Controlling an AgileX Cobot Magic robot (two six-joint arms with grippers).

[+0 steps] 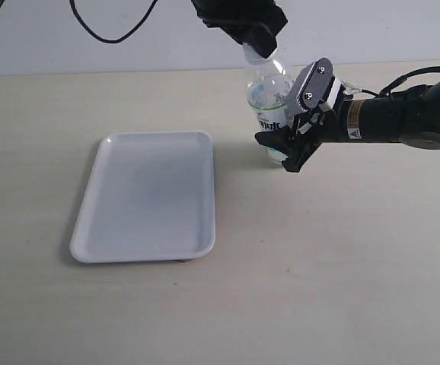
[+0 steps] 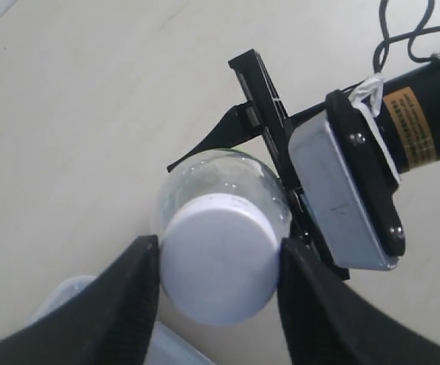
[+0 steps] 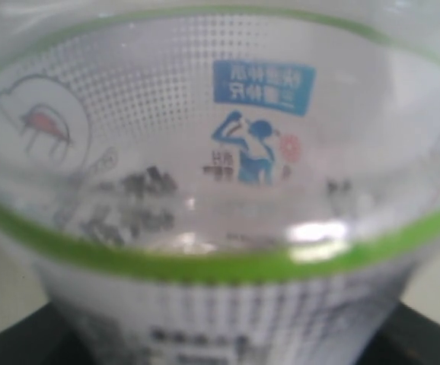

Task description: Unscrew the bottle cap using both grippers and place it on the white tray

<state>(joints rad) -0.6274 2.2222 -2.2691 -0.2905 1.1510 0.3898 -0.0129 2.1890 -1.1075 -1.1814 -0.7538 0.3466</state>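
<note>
The clear bottle [image 1: 268, 103] stands upright on the table, to the right of the white tray [image 1: 154, 135]. My black left gripper [image 1: 258, 44] comes down from above and is shut on the white bottle cap [image 2: 218, 258]. Both black fingers [image 2: 132, 304] press the cap's sides. The cap sits on the bottle's neck. My right gripper [image 1: 287, 122], with its two black fingers, reaches in from the right and is shut on the bottle's labelled body [image 3: 220, 190]. The label fills the right wrist view.
A black cable [image 1: 106, 34] hangs against the wall behind the table. The right arm [image 1: 403, 114] lies low over the table on the right. The tray holds nothing.
</note>
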